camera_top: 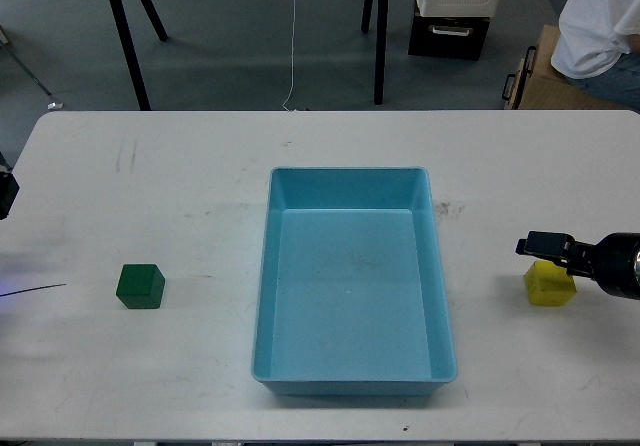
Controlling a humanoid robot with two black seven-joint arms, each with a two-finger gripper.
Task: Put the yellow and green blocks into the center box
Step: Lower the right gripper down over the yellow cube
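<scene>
The green block (140, 286) sits on the white table (180, 166), left of the light blue box (349, 172), which is open and empty in the middle. The yellow block (548, 287) sits to the right of the box. My right gripper (543, 245) comes in from the right edge and hovers just over the yellow block's far top edge, covering part of it. It looks dark and small, so I cannot tell its fingers apart. Only a black bit of my left gripper (5, 194) shows at the left edge, far from the green block.
A faint dark line (35, 288) lies on the table at the left edge. Beyond the table's far edge are black stand legs (379, 36), a white and black case (455, 11), a cardboard box (545, 81) and a seated person (605, 26).
</scene>
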